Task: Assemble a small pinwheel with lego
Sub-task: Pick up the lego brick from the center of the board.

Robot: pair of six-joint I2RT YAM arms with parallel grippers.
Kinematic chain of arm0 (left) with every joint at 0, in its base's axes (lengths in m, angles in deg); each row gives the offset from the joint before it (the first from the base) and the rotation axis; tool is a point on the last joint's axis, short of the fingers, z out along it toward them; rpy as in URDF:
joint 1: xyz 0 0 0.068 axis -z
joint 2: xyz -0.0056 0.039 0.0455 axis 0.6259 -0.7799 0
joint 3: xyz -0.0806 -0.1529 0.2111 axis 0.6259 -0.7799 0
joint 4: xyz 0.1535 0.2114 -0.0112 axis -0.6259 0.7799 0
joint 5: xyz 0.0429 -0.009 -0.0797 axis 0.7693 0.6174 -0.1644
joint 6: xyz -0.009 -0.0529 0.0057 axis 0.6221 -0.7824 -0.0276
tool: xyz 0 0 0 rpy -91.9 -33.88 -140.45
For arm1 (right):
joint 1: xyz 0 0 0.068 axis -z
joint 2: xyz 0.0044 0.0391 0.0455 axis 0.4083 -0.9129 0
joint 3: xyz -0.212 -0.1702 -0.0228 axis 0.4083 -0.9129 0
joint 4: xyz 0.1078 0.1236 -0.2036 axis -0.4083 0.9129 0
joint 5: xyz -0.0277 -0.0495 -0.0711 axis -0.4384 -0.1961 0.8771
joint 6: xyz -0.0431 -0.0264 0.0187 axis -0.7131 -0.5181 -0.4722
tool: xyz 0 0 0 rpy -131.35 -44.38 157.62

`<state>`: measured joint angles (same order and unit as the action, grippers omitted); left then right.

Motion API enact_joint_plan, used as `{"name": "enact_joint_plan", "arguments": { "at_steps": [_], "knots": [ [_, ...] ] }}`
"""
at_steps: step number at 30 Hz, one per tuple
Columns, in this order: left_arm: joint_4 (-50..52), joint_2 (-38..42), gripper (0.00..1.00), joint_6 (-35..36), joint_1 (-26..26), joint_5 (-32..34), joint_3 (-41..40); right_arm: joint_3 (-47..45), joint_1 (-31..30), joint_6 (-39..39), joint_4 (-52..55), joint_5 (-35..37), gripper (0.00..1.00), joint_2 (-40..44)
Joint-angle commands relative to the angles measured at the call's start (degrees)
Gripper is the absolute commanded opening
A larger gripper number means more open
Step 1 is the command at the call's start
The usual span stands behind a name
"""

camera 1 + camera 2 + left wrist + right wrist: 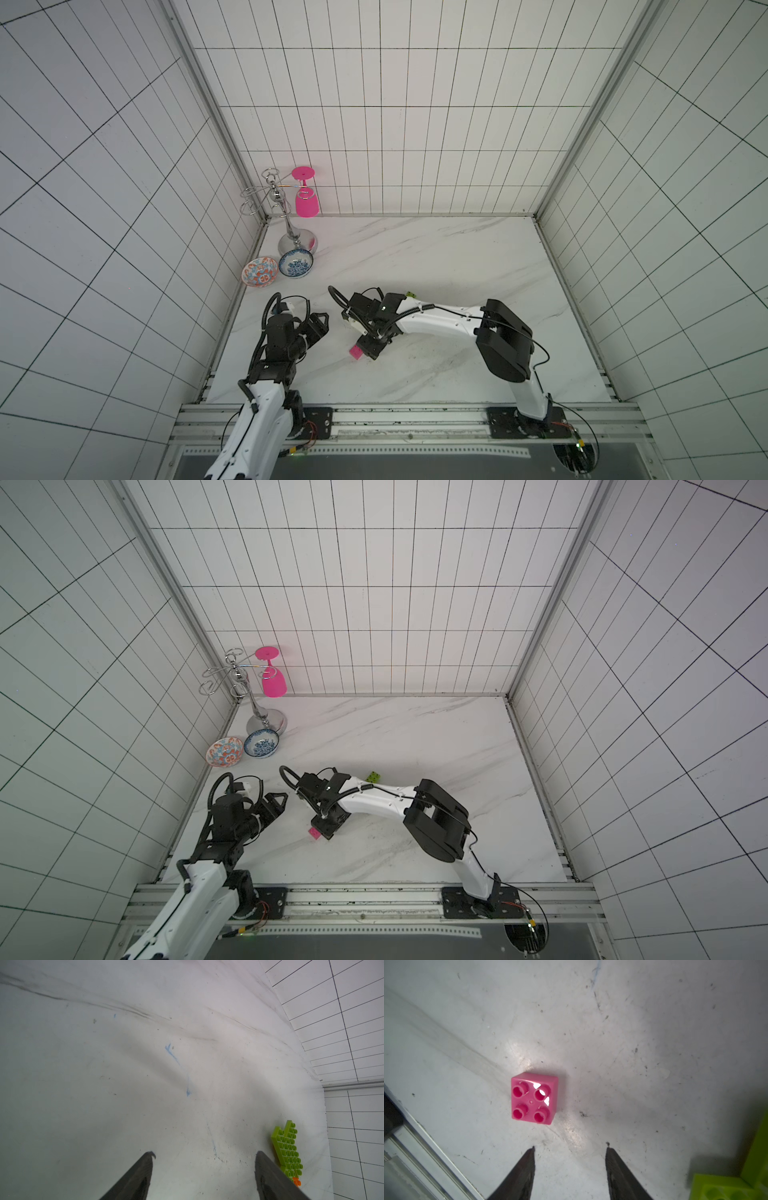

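The fingers [525, 1169] of the right gripper [570, 1149] stand apart with nothing between them. The pink square brick [534, 1098] lies studs up on the marble table [654, 1043], just ahead of the two tips and touching neither. The fingers of the left gripper [204, 1156] are likewise spread and empty. The joined lime-green bricks [287, 1147], with an orange brick [297, 1182] at one end, lie flat on the table well away from both of them.

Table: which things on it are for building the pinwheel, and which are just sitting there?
For the pinwheel: pink brick, lime-green bricks, orange brick.
Just sitting there: pink goblet, metal rack, orange bowl, blue bowl.
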<state>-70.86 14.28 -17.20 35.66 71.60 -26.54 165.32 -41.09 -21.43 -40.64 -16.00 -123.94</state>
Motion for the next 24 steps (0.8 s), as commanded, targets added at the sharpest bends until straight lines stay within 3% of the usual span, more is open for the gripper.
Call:
{"name": "enact_joint_plan", "arguments": {
  "at_steps": [1, 8, 24],
  "knots": [
    [-0.9, -0.6, 0.79, -2.2, -1.0, 1.6, -0.5, 5.8, -0.6, 2.9, 0.5, -0.7, 0.57, -1.0],
    [1.1, -0.9, 0.79, -4.3, -1.9, 5.3, -0.8, 9.7, -1.0, 3.7, 1.3, -0.8, 0.6, -4.5],
    [1.4, -1.0, 0.79, -3.8, -2.4, 5.5, -1.0, 16.9, -2.6, 3.3, 6.6, 0.1, 0.58, -10.2]
  ]
}}
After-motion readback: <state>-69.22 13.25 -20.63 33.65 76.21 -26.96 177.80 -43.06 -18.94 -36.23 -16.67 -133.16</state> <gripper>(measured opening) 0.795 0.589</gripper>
